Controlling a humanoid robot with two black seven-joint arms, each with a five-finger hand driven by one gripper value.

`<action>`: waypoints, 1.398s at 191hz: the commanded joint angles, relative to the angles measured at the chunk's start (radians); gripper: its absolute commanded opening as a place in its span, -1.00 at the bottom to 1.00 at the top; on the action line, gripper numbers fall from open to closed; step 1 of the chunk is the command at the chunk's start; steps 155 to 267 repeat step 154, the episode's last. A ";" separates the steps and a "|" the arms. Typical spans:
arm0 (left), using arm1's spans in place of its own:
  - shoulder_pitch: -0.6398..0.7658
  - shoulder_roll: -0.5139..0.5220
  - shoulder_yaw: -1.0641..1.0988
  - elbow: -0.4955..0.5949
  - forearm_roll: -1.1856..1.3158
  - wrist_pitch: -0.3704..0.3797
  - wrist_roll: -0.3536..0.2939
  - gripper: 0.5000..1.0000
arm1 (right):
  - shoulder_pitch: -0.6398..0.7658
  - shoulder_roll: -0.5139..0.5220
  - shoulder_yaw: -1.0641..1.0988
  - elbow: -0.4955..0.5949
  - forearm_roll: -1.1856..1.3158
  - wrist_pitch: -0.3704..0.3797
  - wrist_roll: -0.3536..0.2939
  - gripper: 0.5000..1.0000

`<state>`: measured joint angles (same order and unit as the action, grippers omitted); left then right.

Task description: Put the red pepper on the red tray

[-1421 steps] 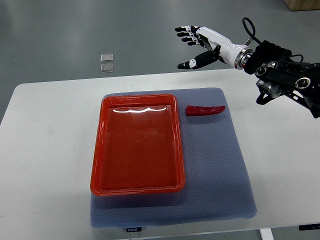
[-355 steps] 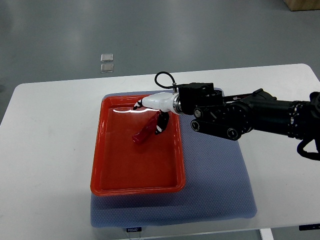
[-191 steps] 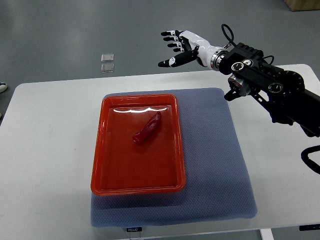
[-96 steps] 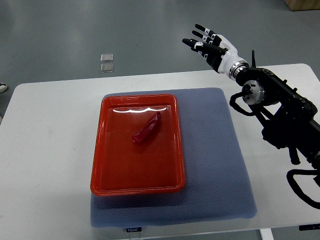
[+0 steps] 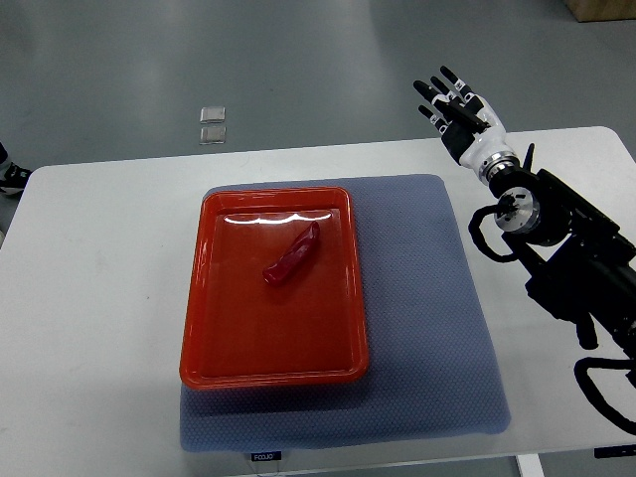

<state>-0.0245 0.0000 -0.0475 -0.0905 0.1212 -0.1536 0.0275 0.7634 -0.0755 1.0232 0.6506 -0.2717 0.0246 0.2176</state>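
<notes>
The red pepper point(image 5: 291, 256) lies diagonally inside the red tray point(image 5: 338, 343), in its upper half, with nothing touching it. My right hand point(image 5: 455, 102) is raised far off to the upper right, beyond the table's back edge, with its black-tipped fingers point(image 5: 438, 92) spread and empty. Its black arm point(image 5: 556, 248) runs down the right side of the picture. No left arm shows.
The tray rests on a blue-grey mat point(image 5: 427, 328) that covers the middle of the white table point(image 5: 89, 298). Two small clear squares point(image 5: 213, 124) lie on the floor behind the table. A dark shoe tip point(image 5: 8, 174) shows at the left edge.
My right hand carried the pepper from the mat into the tray, let it go and pulled away. In the last second it has swung rightward, fingers still spread.
</notes>
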 commanded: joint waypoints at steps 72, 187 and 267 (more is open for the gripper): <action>0.000 0.000 0.000 0.000 0.000 0.000 -0.001 1.00 | -0.029 -0.003 -0.002 -0.017 0.000 -0.003 0.008 0.67; 0.000 0.000 0.000 0.000 0.000 -0.001 0.000 1.00 | -0.026 -0.003 0.000 -0.094 0.000 -0.003 0.009 0.67; 0.000 0.000 0.000 0.000 0.000 -0.001 0.000 1.00 | -0.026 -0.003 0.000 -0.094 0.000 -0.003 0.009 0.67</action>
